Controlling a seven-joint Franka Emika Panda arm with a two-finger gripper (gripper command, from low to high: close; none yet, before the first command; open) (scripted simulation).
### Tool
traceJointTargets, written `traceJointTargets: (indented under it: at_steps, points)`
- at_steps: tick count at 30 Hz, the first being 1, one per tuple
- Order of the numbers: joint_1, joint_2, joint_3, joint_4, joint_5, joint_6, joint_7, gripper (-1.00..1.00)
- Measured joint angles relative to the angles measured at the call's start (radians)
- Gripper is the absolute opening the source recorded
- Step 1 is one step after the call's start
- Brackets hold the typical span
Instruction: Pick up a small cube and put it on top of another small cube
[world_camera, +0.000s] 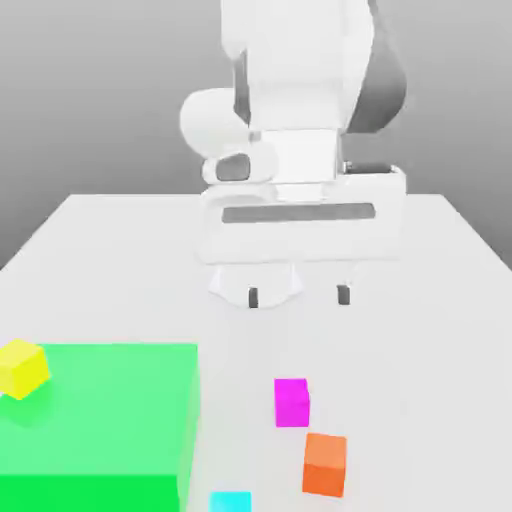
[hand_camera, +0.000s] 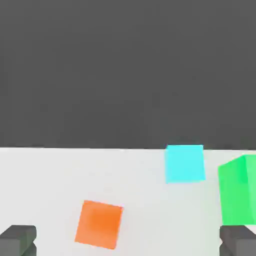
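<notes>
The small magenta cube (world_camera: 292, 402) lies on the white table, near the front, just beyond the orange cube. The small yellow cube (world_camera: 22, 368) sits on top of the big green block (world_camera: 100, 420), at its far corner on the exterior view's left. My gripper (world_camera: 298, 296) hangs above the table behind the magenta cube, open, with its two dark fingertips (world_camera: 253, 297) wide apart and nothing between them. In the hand view the gripper (hand_camera: 128, 240) shows its fingertips (hand_camera: 20, 239) at both lower corners.
An orange cube (world_camera: 325, 464) (hand_camera: 99, 224) lies just in front of the magenta one. A cyan cube (world_camera: 230, 501) (hand_camera: 184, 163) sits at the front edge beside the green block (hand_camera: 239, 190). The white table (world_camera: 420, 380) stretches back under the arm.
</notes>
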Motion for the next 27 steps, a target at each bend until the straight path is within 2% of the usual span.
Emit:
traceJointTargets:
  at_steps: [4,11,12,19,27]
  points:
    - [0.007,0.171,0.013,-0.107,-0.031,0.127,0.041,0.00]
    - [0.058,0.428,-0.050,-0.078,-0.098,0.334,0.093,0.00]
    - [0.065,0.453,-0.055,-0.074,-0.093,0.354,0.090,-1.00]
    - [0.066,0.454,-0.057,-0.074,-0.098,0.355,0.094,-1.00]
    - [0.037,0.199,-0.030,-0.110,-0.040,0.136,0.046,-1.00]
